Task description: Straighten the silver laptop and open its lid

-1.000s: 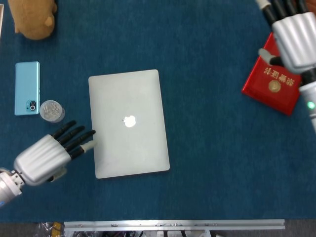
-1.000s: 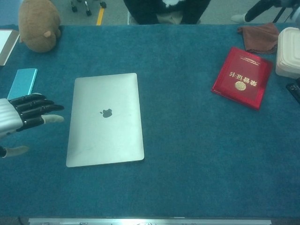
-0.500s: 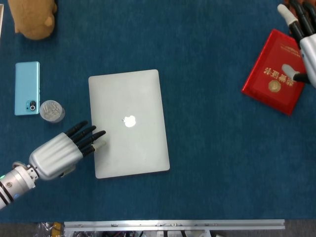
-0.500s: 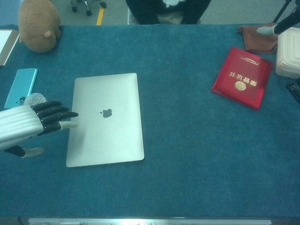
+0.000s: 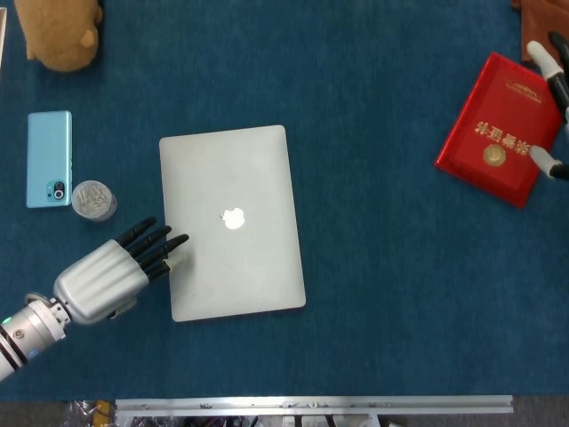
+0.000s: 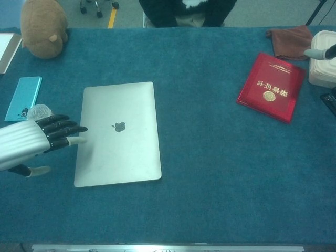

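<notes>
Now that my left hand (image 5: 111,271) has slid in from the side, its dark fingertips (image 6: 73,129) rest at the near long edge of the flat, closed silver laptop (image 5: 231,222), fingers straight and close together, holding nothing. Just ahead of them the lid lies shut and slightly askew on the blue bench (image 5: 391,294). My right hand (image 5: 553,116) has pulled far off to the edge, fingers spread. I judge I am placed to nudge the laptop square.
</notes>
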Available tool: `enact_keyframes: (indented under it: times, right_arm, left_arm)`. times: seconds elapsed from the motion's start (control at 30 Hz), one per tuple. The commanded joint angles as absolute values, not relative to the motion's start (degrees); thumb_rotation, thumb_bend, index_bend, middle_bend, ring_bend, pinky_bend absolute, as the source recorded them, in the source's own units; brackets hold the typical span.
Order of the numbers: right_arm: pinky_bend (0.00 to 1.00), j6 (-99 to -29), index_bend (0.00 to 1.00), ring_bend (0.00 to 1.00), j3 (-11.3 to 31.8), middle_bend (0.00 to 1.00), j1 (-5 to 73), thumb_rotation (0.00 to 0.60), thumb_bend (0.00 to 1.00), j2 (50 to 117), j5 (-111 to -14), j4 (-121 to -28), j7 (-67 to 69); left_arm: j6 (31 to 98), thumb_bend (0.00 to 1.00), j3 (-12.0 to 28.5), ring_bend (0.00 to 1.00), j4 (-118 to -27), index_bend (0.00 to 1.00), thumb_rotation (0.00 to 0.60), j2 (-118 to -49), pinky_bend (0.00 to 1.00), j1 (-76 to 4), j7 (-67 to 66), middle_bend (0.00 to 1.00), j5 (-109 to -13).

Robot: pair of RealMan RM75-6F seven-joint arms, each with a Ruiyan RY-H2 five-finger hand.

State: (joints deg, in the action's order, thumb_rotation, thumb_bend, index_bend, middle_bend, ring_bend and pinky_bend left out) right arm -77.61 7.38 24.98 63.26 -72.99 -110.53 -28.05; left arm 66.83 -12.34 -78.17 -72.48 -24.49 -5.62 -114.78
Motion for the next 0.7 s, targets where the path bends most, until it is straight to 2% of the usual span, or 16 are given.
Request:
enact_keyframes:
  times: [0.03, 0.7]
  right_arm:
    - [0.03, -79.2, 0.0, 0.0, 6.6, 0.02, 23.5, 0.6, 0.13, 63.4, -74.3, -110.5, -27.6]
    - [0.03, -81.3, 0.0, 0.0, 7.1, 0.02, 19.5, 0.6, 0.13, 62.1, -75.9, -109.9, -22.6]
  left_arm:
    - [66.9, 0.28, -12.6, 0.0, -78.2, 0.0, 0.6, -72.7, 0.0, -24.6, -6.0, 0.0, -114.6]
    - [67.6, 0.28, -12.5, 0.0, -76.2, 0.0, 0.6, -78.2, 0.0, -25.0, -7.2, 0.0, -112.4]
